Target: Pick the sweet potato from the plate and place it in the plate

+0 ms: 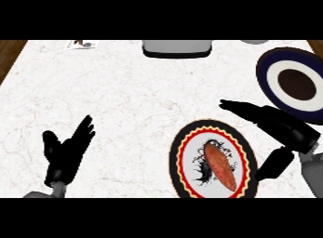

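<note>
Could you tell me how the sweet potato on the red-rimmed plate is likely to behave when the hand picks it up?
The sweet potato looks long, rounded and tapered, so it may roll or pivot if nudged rather than grasped across its middle. It appears solid, so it probably stays stiff when lifted. It lies flat on the red-rimmed plate, which could shift if pushed; the right hand is open beside it.

An orange-brown sweet potato [218, 166] lies on a plate [182, 149] ringed black, gold and red with a black, perhaps floral, motif; the other plate [273, 69] shows navy, white, dark-brown rings.
</note>
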